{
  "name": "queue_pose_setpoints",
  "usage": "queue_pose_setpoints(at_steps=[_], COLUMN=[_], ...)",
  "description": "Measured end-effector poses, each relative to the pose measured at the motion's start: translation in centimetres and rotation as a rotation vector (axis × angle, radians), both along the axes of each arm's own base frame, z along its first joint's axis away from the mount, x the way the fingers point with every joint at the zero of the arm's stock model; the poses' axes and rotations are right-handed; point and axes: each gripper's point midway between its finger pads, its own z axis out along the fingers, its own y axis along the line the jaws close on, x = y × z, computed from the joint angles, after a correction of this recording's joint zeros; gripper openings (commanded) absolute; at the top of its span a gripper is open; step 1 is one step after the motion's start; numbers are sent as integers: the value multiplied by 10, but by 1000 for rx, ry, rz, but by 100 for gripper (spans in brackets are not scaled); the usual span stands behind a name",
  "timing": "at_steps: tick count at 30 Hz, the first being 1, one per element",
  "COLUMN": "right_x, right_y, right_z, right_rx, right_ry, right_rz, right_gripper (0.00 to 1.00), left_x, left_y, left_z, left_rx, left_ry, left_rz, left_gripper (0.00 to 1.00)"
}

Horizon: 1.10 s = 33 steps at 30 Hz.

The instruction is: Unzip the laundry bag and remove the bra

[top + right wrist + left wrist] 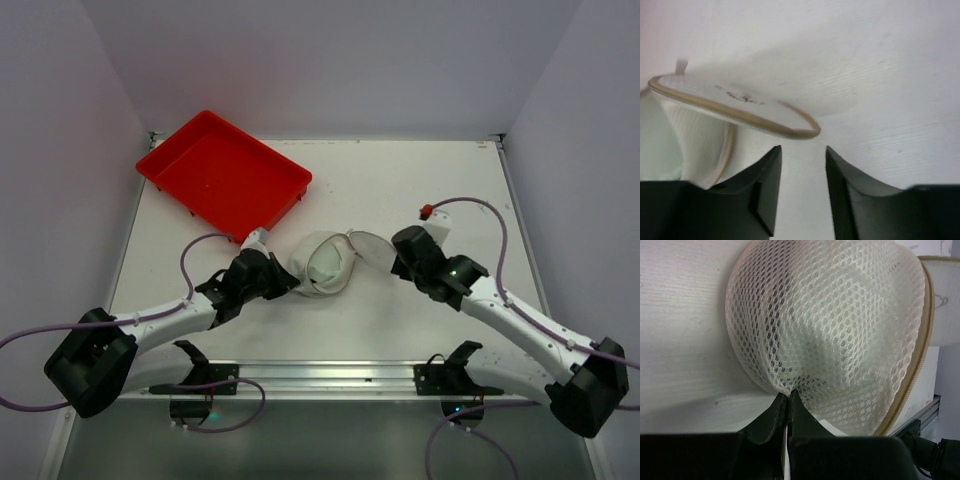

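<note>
The white mesh laundry bag [325, 262] lies on its side mid-table. Its round lid [368, 243] with the tan zipper rim stands ajar toward the right. My left gripper [285, 275] is at the bag's left side, shut on a pinch of its mesh [789, 392]. The bag [840, 325] fills the left wrist view, and a pale shape shows through the mesh; I cannot tell whether it is the bra. My right gripper [802, 150] is open with nothing between its fingers. It sits just short of the lid's rim [790, 131], to the right of the bag [398, 255].
A red rectangular tray [225, 175] sits at the back left, close behind the left gripper. A metal rail [330, 375] runs along the table's near edge between the arm bases. White walls close in the table on three sides.
</note>
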Motion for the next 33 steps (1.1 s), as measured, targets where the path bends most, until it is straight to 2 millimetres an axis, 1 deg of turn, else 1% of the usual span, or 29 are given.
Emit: queue_pose_setpoints(at_steps=[1, 3, 4, 6, 8, 10, 12, 15, 18, 20, 22, 27, 29, 31, 32, 33], right_x=[5, 10, 12, 14, 16, 18, 19, 21, 13, 3, -4, -7, -7, -5, -4, -3], right_y=[-19, -50, -58, -68, -65, -56, -42, -9, 20, 38, 52, 84, 92, 97, 97, 98], right_z=[4, 13, 17, 22, 24, 24, 24, 22, 4, -17, -35, -57, -61, -64, -66, -69], right_rx=[3, -3, -2, -4, 8, 35, 89, 224, 329, 379, 404, 440, 456, 465, 466, 465], right_ry=[-15, -42, -53, -61, -50, -38, -24, -21, 20, 76, 134, 215, 224, 229, 230, 235], right_rz=[-55, -138, -159, -181, -169, -138, -92, -4, 64, 102, 128, 182, 196, 197, 196, 195], right_gripper=[60, 69, 74, 77, 78, 78, 78, 76, 77, 77, 77, 75, 72, 68, 60, 55], left_x=[0, -1, 0, -1, -2, -3, -5, -9, -10, -11, -11, -12, -12, -12, -12, -12], left_y=[0, 0, 0, -1, -1, -2, -2, -1, 0, -1, -2, -3, -3, -3, -3, -3], left_z=[0, -1, -1, -3, -4, -5, -7, -11, -13, -13, -12, -12, -12, -12, -12, -12], left_rx=[3, 4, 3, 5, 4, 0, -2, -2, -7, -15, -22, -25, -25, -26, -27, -29], left_ry=[0, 1, 1, 6, 13, 16, 21, 37, 45, 51, 53, 53, 54, 55, 55, 57], left_rz=[-2, -5, -5, -7, -13, -20, -24, -23, -21, -19, -17, -22, -21, -20, -19, -17], left_gripper=[0, 0, 0, 0, 0, 0, 0, 0, 0, 0, 0, 0, 0, 0, 0, 0])
